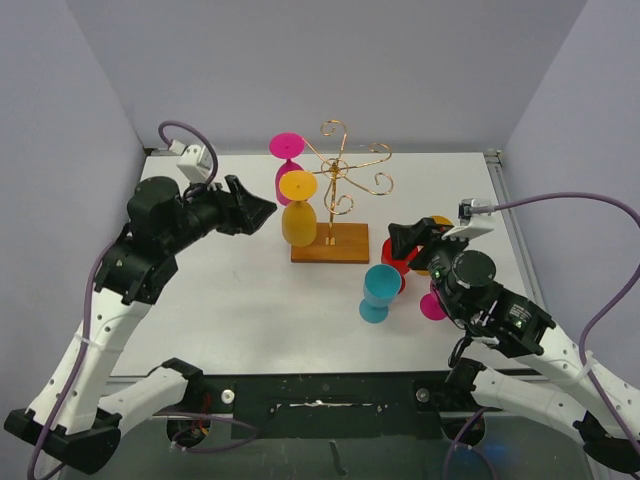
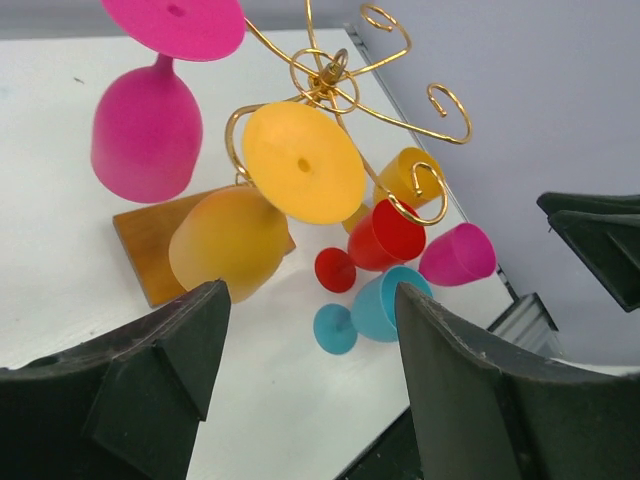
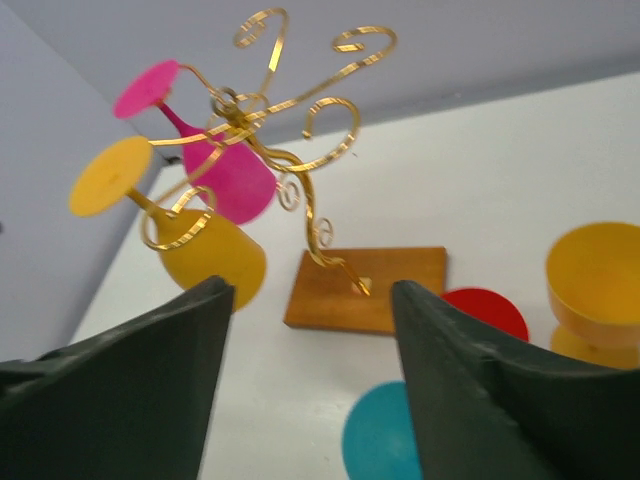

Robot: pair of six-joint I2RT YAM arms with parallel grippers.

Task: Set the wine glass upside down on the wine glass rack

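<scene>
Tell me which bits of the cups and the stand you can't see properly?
- Top view: the right end effector hides most of the table's yellow glass.
- Top view: the right arm covers half the table's pink glass.
- Right wrist view: the bottom edge cuts off the blue glass.
- Left wrist view: the hanging yellow glass hides most of the wooden base.

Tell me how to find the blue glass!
Find the gold wire rack on its wooden block in the middle of the white table. Look on the table by the block's front right corner. The blue glass there is the only blue one, right beside a red glass.
</scene>
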